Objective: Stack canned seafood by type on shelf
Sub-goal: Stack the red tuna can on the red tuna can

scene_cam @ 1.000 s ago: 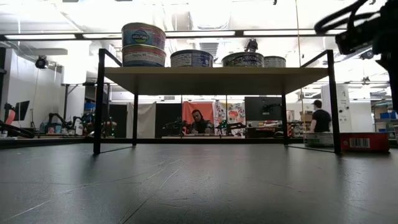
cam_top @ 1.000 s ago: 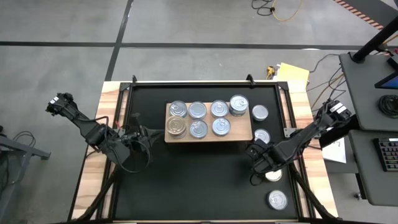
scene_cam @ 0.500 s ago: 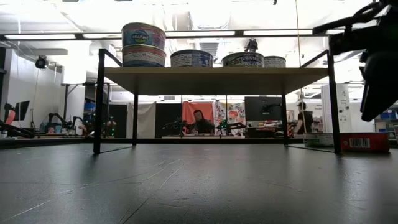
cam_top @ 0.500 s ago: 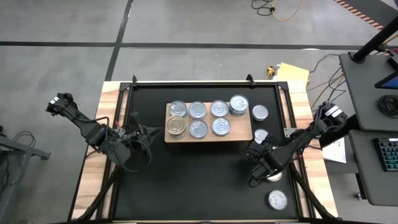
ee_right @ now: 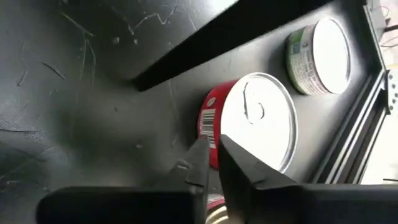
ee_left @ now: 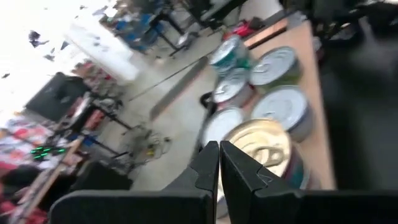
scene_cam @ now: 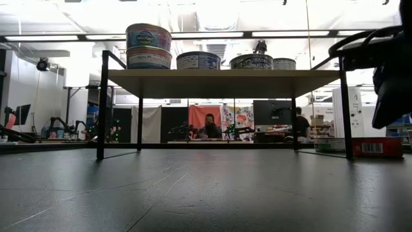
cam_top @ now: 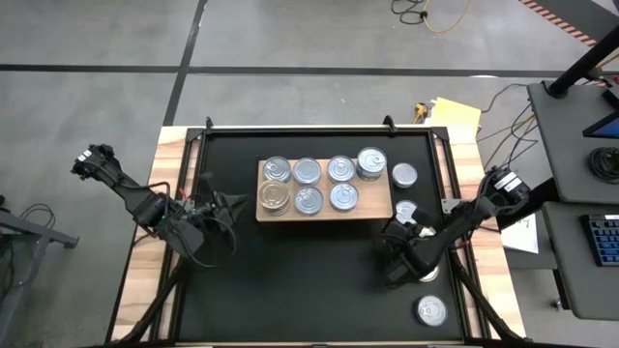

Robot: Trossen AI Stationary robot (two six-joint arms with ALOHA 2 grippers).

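right pincer [ee_right: 212, 163] pinched nearly closed, empty, low beside the red-label tin [ee_right: 249, 121] on the table right of the shelf [cam_top: 325, 207]. spread fingers, centre over the lid, grip the wall. left pincer [ee_left: 219, 167] closed, parked left of the shelf.

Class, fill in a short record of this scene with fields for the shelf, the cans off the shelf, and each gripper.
Shelf: light-wood shelf holding at least eight cans in two rows, one gold-lidded can among them.
Cans off shelf: four on the black mat, right of the shelf, including a red-sided can.
Left gripper: shut, empty, just left of the shelf.
Right gripper: shut, holding nothing visible, low over the mat near the loose cans.
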